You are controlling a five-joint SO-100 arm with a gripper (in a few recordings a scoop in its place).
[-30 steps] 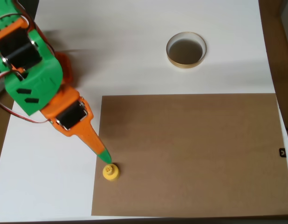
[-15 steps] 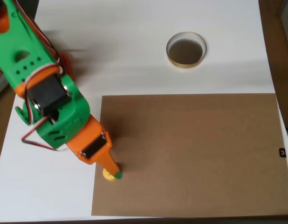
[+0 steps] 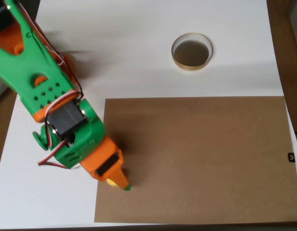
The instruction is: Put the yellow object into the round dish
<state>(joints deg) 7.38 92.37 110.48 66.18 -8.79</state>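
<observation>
Barely begun: the hand (image 3: 123, 184) sits over the yellow object (image 3: 111, 182) near the desk's (image 3: 139, 57) front edge, grip unclear; the round dish (image 3: 191, 51) near the far edge waits empty.

My gripper (image 3: 123, 185) now sits further toward five o'clock, down over the yellow object (image 3: 111, 182). My arm covers most of it, leaving a sliver showing.
</observation>
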